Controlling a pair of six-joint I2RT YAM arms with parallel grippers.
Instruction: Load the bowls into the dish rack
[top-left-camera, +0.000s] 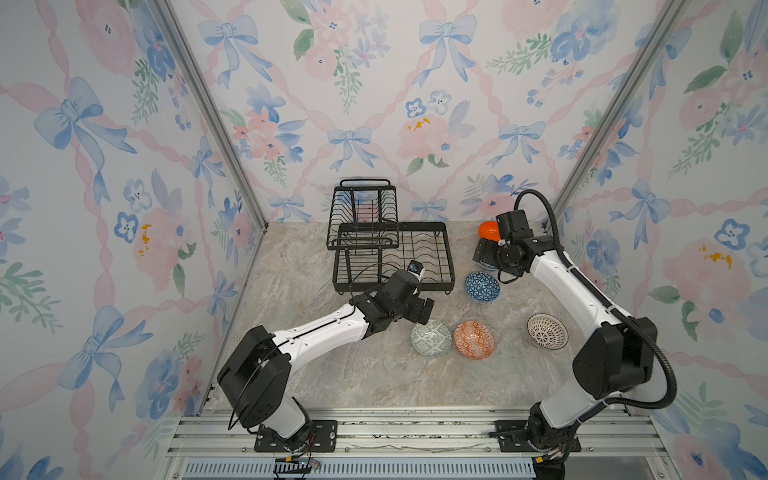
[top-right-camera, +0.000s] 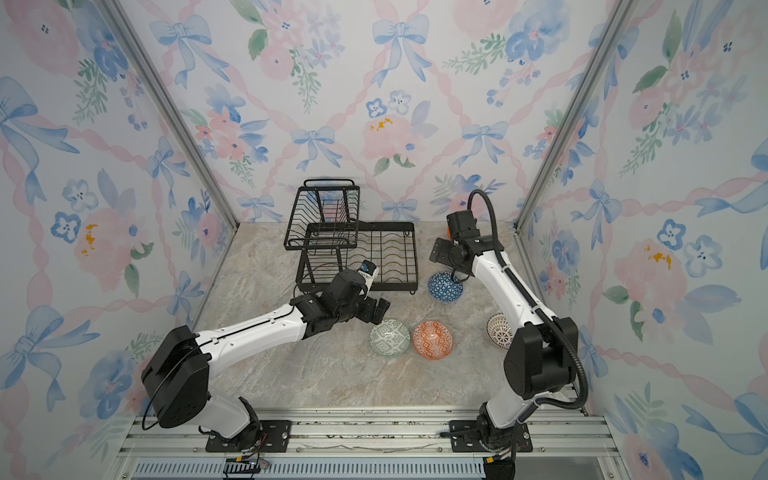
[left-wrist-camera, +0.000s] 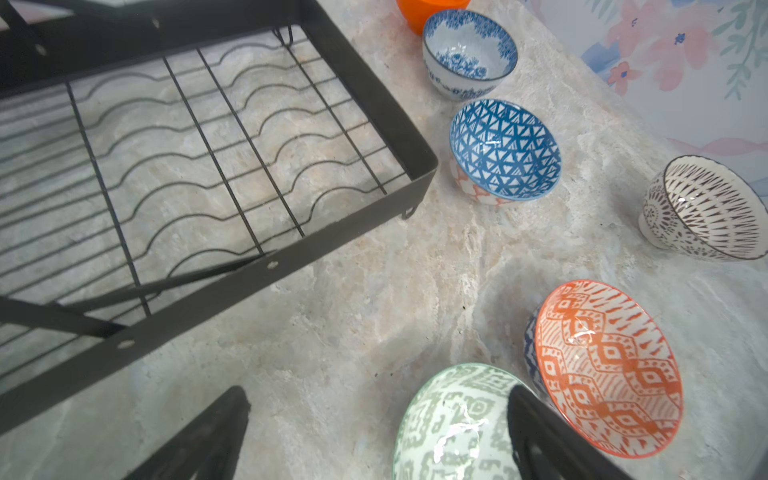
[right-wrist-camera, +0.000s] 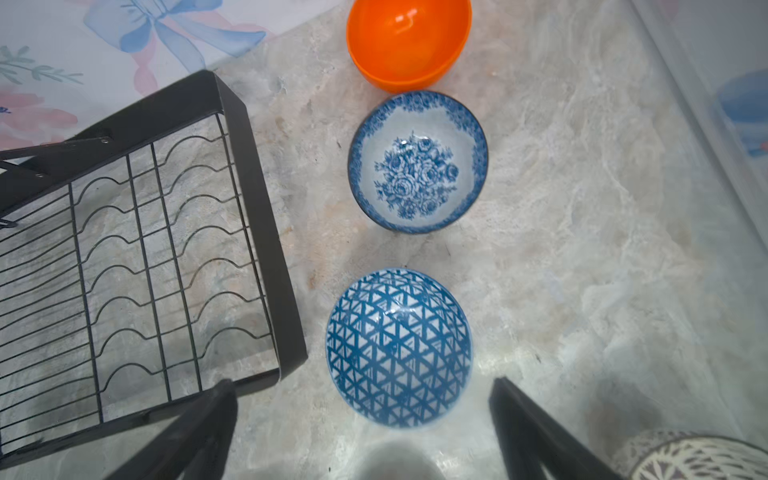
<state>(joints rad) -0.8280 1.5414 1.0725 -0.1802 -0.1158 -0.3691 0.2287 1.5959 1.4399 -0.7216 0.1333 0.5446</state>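
Since the bowls looked glazed, they would likely be stiff, slick and breakable, best pinched across the rim. All six sat on the table (top-left-camera: 353, 374) to the right or in front of the empty rack (top-left-camera: 432, 226): orange (right-wrist-camera: 409, 41), floral (right-wrist-camera: 417, 162), blue (right-wrist-camera: 399, 347), green (top-left-camera: 431, 338), orange-patterned (top-left-camera: 474, 338), lattice (top-left-camera: 547, 331). The left gripper (left-wrist-camera: 378, 390), by the green, and the right gripper (right-wrist-camera: 361, 384), over the blue, had their jaws spread and held nothing. In both top views the right arm (top-left-camera: 557, 274) hid the floral bowl.
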